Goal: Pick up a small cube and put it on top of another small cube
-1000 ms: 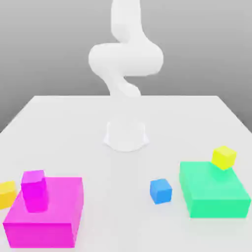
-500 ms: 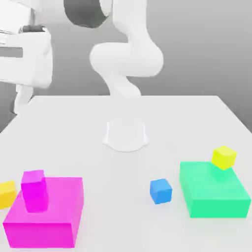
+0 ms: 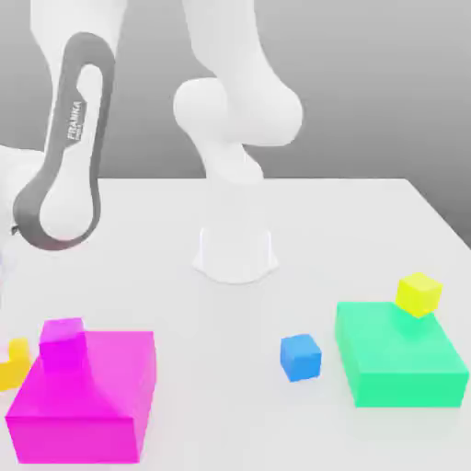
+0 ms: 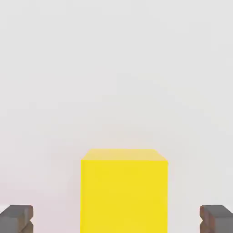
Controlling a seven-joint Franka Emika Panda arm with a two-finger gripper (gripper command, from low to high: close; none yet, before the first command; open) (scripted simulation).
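While poised over the counter, claw spread wide and empty, fingertips flanking the golden cube without touching. Cube centred between them, ready for a squeeze; purple block just beside.

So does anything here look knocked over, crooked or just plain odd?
Nothing looks spilled or damaged. One quirk: the small magenta cube sits at the corner of the big magenta block, and the lemon-yellow cube perches at the far corner of the green block. The golden cube stands square between the open gripper fingers.
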